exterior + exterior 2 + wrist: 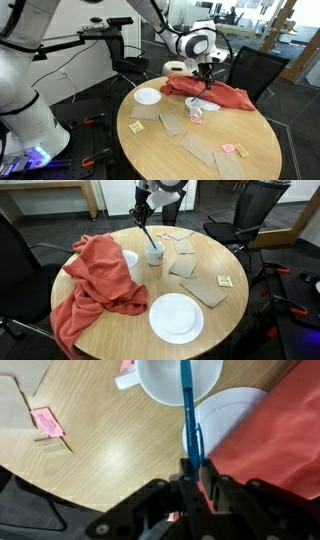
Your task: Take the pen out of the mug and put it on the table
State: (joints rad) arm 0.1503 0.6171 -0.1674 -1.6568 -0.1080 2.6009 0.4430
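The pen (188,410) runs as a thin blue line from the centre of the wrist view up to its top edge, its lower end inside the mug (160,380) and not yet clear of the rim. In an exterior view it leans, with its top towards the upper left. The gripper (197,475), at the bottom centre of the wrist view, is closed on the pen's upper end, one finger on each side. A larger white plate lies just beside the mug, and a red cloth (280,440) fills the right of the frame, on the wooden tabletop (110,440). Because the pen is tilted, I judge that a sideways pull could drag it against the rim and tip the light mug. The narrow pinch could also let the pen swivel or slip out.
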